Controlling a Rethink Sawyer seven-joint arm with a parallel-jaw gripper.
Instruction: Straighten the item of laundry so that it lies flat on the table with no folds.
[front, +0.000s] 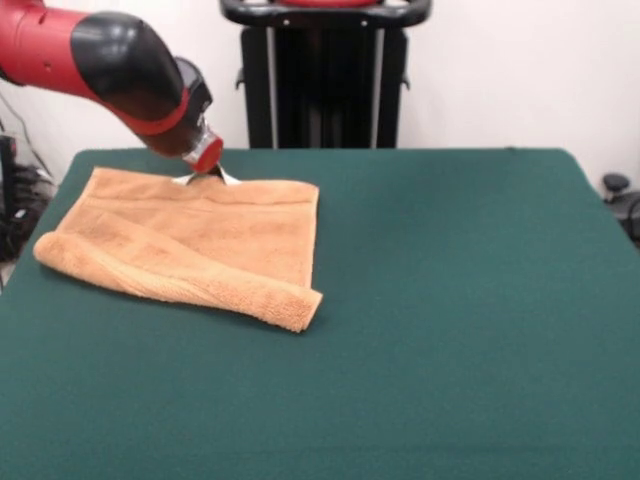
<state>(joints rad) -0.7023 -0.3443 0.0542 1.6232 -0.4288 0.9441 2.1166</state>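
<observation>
The item of laundry (215, 235), an orange-tan towel, lies on the left half of the green table (460, 300). Its near edge is folded back over itself in a thick roll that runs from the left end to the right front corner. A woven band shows near its far edge. The red and black arm comes in from the upper left. My gripper (206, 178) is down at the towel's far edge, its silver fingertips (229, 179) spread apart and touching or just above the cloth. It looks open.
The table's right half is bare green cloth. A black stand (320, 80) rises behind the far edge. Cables and dark gear (18, 200) sit off the table's left side, and a small dark object (615, 185) lies beyond the right edge.
</observation>
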